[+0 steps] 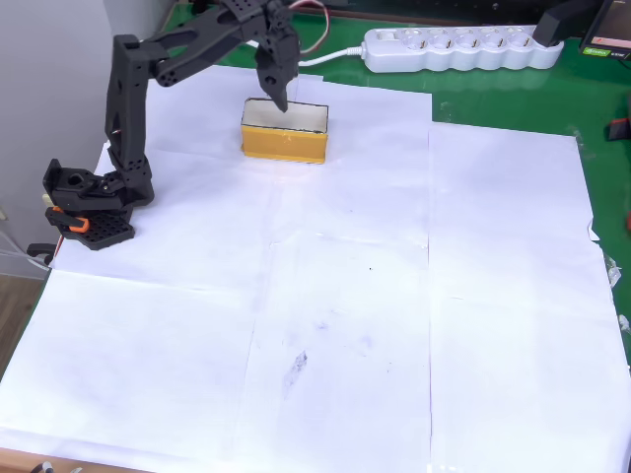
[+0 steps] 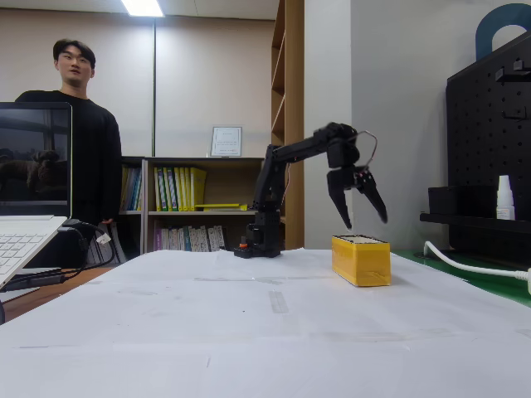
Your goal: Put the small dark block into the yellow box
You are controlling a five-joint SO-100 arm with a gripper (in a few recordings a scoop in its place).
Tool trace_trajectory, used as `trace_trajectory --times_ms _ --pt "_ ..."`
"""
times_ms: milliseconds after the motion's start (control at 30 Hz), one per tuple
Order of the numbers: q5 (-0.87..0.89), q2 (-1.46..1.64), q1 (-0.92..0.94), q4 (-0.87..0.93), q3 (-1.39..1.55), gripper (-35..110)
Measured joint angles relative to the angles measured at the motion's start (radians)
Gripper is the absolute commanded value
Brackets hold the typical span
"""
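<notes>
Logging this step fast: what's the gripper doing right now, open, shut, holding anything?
Gripper: open above the yellow box, jaws spread, nothing visible between them.

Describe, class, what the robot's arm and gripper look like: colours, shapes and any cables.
The arm is matte black throughout, built of blocky jointed segments on a black base with orange accents. Its gripper has two tapering, pointed black fingers. A thin wire loops above the wrist.
</notes>
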Motion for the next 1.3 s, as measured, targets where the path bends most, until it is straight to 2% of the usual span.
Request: trace_trajectory --times_ms 200,500,733,933,1067,1300 --pt "-0.206 -0.305 0.123 -0.155 -0.239 30" --pt "-0.439 -0.838 0.360 -0.417 -0.959 30" --pt "-0.621 -1.255 0.526 -0.505 -1.404 29" --pt "-0.713 -1.465 0.577 -0.531 -1.624 29" --pt "-0.738 -1.554 0.578 -0.540 -1.763 12" --pt "-0.770 -1.680 0.569 -0.489 -1.948 6"
